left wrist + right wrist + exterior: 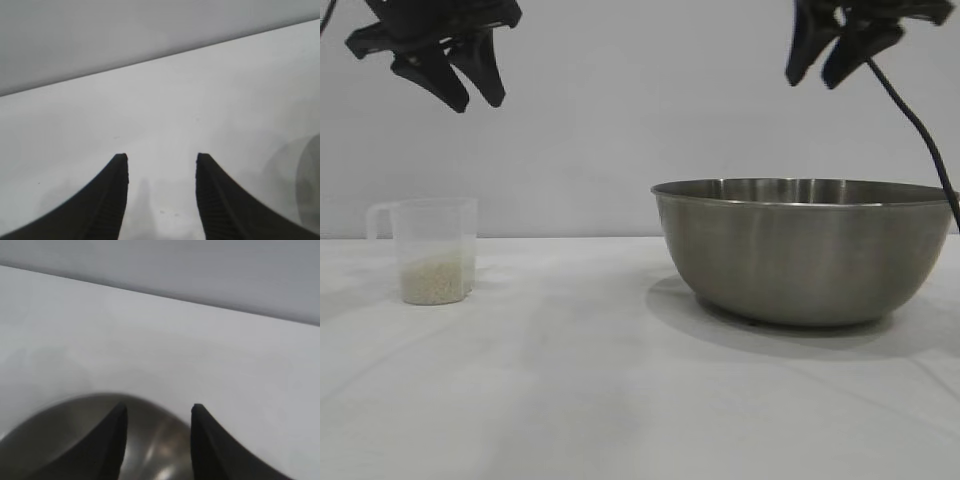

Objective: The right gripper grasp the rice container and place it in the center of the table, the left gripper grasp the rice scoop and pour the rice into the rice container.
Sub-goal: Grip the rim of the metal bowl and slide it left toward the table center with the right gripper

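White cloth on the table point(620, 400) fills the whole foreground, a bit creased, with nothing sitting on that front stretch. Taking the rice container point(805, 250) as the landmark: it's the big brushed-steel bowl standing upright on the cloth toward the right arm's side, throwing a soft shadow on the cloth around its base. Can't see down inside it from the level exterior view.

Well off to the container's left stands the rice scoop point(432, 250), the little clear plastic cup, upright with its handle pointing away from the container. The rice point(432, 282) is a pale layer in the bottom of the cup, roughly a third of the way up.

Right gripper point(840, 45) hangs high above the container, over its right half, not touching it. Its black cable point(920, 130) trails down in front of the container's right rim. The wrist view shows its fingers point(107, 445) spread apart with the steel bowl below them.

Left gripper point(455, 65) hangs high above the scoop, far left of the container, fingers point(105, 200) apart over bare cloth, gripping nothing.
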You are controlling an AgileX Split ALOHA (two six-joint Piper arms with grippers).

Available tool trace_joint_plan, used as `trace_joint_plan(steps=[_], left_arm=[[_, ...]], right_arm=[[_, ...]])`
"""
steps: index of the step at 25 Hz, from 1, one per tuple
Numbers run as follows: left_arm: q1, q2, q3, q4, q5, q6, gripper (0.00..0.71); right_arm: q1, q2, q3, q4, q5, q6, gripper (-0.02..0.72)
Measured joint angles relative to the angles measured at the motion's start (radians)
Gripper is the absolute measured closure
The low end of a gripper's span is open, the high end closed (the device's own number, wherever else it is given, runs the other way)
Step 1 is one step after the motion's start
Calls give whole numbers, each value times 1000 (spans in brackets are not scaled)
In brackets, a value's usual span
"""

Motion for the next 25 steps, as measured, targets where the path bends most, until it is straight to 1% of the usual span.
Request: trace_joint_plan(steps=[2,5,6,8,11,13,19,25], left_arm=[[0,0,2,-2,12,1,452],[0,0,1,-2,10,5,452],[0,0,1,-2,8,5,452],[0,0,1,-2,-1,5,452],[-1,0,1,-2,-16,5,452],[-1,0,1,-2,-18,5,452],[-1,0,1,-6,-18,7,452],[-1,0,1,-6,-18,7,452]], right_arm=[[-55,-3,0,14,71,0,452],[-187,-3,0,34,166,0,452],[-229,-3,0,42,187,-2,452],[-275,-3,0,69,218,-32,452],[-275,4,0,132,226,-72,452],[-256,17,0,149,228,-79,452],[-225,83,0,171,249,-83,452],[-224,117,0,187,212,-83,452]])
